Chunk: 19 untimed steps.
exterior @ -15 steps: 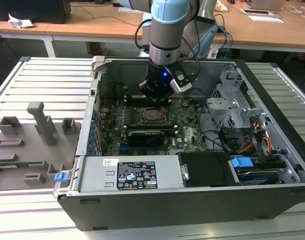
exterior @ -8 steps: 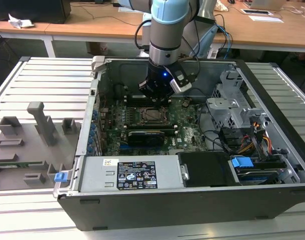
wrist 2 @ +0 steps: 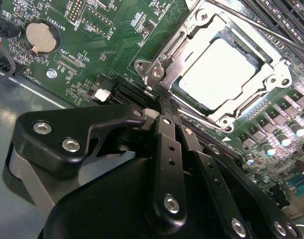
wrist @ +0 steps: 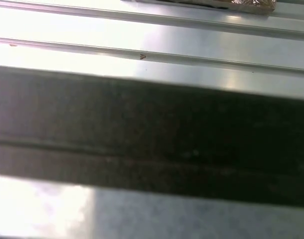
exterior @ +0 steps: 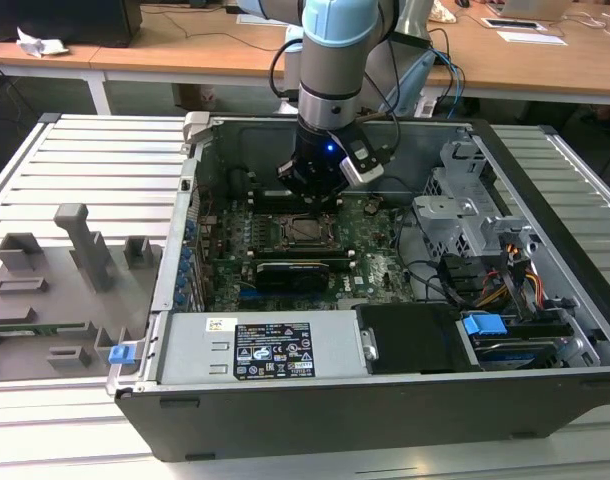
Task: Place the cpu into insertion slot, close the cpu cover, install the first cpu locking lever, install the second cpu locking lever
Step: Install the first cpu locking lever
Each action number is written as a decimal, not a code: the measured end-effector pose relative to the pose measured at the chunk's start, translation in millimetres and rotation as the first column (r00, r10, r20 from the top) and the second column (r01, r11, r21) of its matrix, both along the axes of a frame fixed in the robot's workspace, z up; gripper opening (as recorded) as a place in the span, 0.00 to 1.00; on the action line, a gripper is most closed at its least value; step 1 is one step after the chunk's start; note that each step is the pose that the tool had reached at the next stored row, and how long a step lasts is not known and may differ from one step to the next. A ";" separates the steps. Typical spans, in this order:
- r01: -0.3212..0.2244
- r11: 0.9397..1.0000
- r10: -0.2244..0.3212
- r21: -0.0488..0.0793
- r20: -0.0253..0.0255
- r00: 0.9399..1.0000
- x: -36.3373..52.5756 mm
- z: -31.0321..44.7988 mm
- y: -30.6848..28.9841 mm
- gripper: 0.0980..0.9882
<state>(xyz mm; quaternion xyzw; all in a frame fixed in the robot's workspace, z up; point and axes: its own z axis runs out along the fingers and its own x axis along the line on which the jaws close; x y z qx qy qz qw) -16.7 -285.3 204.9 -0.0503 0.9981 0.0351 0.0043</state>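
The cpu (wrist 2: 223,73), with its pale silver top, lies in the insertion slot (wrist 2: 178,85) on the green board. The grey metal cpu cover (wrist 2: 274,82) lies flat around it. A thin locking lever rod (wrist 2: 264,29) runs along the far side of the cover. My gripper (wrist 2: 162,107) has its black fingers (wrist 2: 167,144) pressed together, and their tips sit at the corner of the cover frame; they pinch nothing. In the exterior view the gripper (exterior: 310,192) hangs inside the open computer case just behind the slot (exterior: 307,230).
A black card (exterior: 295,270) lies in front of the slot, with a power supply (exterior: 265,350) at the case front. A drive cage (exterior: 465,210) and cables (exterior: 505,285) fill the exterior view's right. Grey fixtures (exterior: 85,245) stand on the table at the left. A coin battery (wrist 2: 40,36) sits on the board.
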 end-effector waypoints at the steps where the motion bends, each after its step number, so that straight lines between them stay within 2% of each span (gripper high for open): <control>1: 0.000 1.000 0.000 -0.005 0.000 1.000 0.1 -0.1 0.1 0.01; 4: 0.000 1.000 0.000 -0.018 0.000 1.000 0.3 -0.5 0.5 0.01; 7: 0.000 1.000 0.000 -0.023 0.000 1.000 0.5 -1.3 0.9 0.01; 15: 0.000 1.000 0.000 -0.024 0.000 1.000 0.9 -4.0 2.4 0.01; 19: 0.000 1.000 0.000 -0.022 0.001 1.000 1.2 -1.4 3.5 0.01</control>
